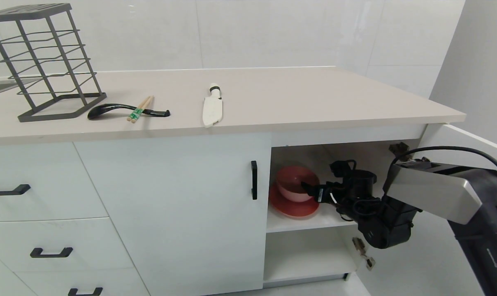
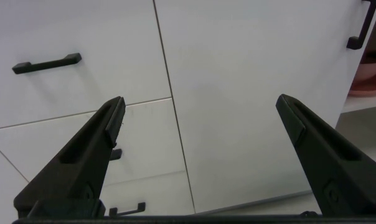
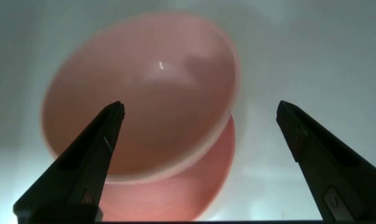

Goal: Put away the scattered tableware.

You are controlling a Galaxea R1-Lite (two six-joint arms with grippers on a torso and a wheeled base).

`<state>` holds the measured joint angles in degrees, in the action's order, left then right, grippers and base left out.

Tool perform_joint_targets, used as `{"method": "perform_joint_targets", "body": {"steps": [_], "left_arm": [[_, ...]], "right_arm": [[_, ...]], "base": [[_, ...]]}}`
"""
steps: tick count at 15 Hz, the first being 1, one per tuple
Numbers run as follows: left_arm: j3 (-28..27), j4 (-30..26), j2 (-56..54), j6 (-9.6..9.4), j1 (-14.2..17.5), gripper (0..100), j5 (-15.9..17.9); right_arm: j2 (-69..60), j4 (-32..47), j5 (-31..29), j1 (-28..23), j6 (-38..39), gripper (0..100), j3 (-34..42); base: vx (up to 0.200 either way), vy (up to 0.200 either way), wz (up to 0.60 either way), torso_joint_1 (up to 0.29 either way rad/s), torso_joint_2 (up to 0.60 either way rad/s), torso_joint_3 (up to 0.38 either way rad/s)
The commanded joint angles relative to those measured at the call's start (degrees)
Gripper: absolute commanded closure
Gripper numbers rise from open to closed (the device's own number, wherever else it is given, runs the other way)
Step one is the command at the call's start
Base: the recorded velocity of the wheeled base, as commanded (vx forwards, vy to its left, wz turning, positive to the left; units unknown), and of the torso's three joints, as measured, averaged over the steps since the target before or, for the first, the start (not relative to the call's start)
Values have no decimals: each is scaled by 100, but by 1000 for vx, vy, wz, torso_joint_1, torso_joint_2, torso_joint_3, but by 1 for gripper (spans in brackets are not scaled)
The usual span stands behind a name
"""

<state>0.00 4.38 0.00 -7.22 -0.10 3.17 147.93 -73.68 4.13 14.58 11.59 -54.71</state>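
Right fingers wide open, holding nothing, inside cupboard. Pink bowl sits on red plate on upper shelf, just ahead of fingers: one finger lined up with bowl, other out past rim. Cannot tell if touching. Bowl looks light, hard, smooth, maybe slippery; could crack if dropped. Best hold: pinch rim. Left fingers wide open, empty, facing white door. Spoon, chopsticks, knife lie on worktop

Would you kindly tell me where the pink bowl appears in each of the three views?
Head view: pink bowl on the cabinet shelf, before the right gripper.
Left wrist view: bowl just past the door handle.
Right wrist view: bowl between the fingers.
Shared landmark: the red plate beneath it.
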Motion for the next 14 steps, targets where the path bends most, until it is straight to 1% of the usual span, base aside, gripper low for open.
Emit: {"method": "perform_joint_targets", "body": {"steps": [1, 4, 5, 9, 11, 14], "left_arm": [[0, 2, 9, 1, 1, 0, -1], [0, 2, 9, 1, 1, 0, -1], [0, 2, 9, 1, 1, 0, -1], [0, 11, 9, -8, 1, 0, -1], [0, 11, 9, -8, 1, 0, -1], [0, 11, 9, -8, 1, 0, -1]], "right_arm": [[-89, -191, 0, 27, -17, 0, 127], [-643, -375, 9, 212, -26, 0, 787], [-942, -533, 17, 335, -34, 0, 1261], [-1724, -973, 26, 757, -34, 0, 2711], [-2322, -973, 35, 1047, -96, 0, 3564], [-3183, -973, 184, 1144, -210, 0, 4399]], "base": [[0, 0, 0, 0, 0, 0], [0, 0, 0, 0, 0, 0], [0, 0, 0, 0, 0, 0], [0, 0, 0, 0, 0, 0], [0, 0, 0, 0, 0, 0], [0, 0, 0, 0, 0, 0]]}}
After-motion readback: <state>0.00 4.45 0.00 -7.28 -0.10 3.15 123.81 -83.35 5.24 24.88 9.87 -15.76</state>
